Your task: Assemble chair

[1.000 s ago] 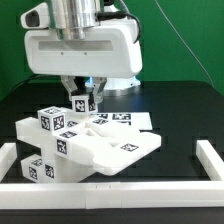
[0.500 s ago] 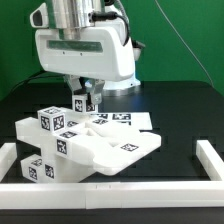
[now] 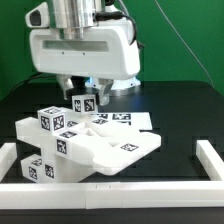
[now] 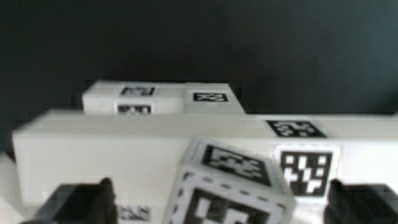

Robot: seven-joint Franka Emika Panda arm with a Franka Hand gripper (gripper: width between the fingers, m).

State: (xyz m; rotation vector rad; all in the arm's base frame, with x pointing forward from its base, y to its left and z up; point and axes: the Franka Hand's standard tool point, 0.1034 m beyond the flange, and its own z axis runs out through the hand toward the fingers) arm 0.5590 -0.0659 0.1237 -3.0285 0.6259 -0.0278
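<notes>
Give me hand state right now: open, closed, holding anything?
Hand: open, fingers spread wide either side of a tagged chair part, not clamped on it.

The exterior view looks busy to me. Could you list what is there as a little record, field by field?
arm: white robot arm, hanging above the parts
gripper: gripper just over a small white tagged cube; whether it grips it cannot be told
chair: chunky white plastic chair structure with black-and-white square tags, resting on the table
board: thin flat white marker board behind the structure
rails: long plain white border rails at the edges
table: black tabletop
</notes>
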